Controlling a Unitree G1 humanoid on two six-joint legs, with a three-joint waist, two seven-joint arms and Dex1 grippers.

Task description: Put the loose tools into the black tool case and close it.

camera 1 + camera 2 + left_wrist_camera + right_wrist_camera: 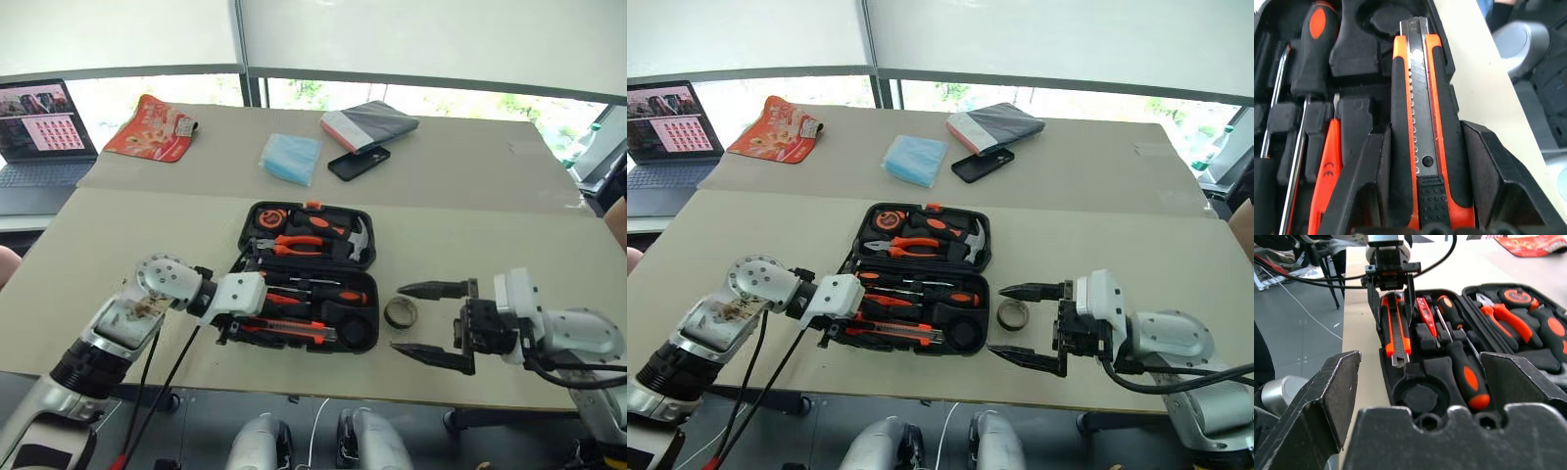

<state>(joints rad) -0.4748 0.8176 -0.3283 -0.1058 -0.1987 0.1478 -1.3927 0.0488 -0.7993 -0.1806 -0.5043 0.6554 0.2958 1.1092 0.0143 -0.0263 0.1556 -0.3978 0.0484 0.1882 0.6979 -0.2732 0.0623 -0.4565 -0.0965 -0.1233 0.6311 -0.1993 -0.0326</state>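
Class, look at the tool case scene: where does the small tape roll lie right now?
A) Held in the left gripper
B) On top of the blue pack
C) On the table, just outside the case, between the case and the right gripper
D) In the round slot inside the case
C: the tape roll sits on the table beside the open tool case, near the open right gripper.

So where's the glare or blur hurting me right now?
Head views: the windows behind the table blow out bright, but the case and tape roll stay clearly lit. Left wrist view: the knife is sharp, its metal slider catching a glint, the background soft. Right wrist view: the right gripper looms blurred in the foreground, the case beyond sharp.
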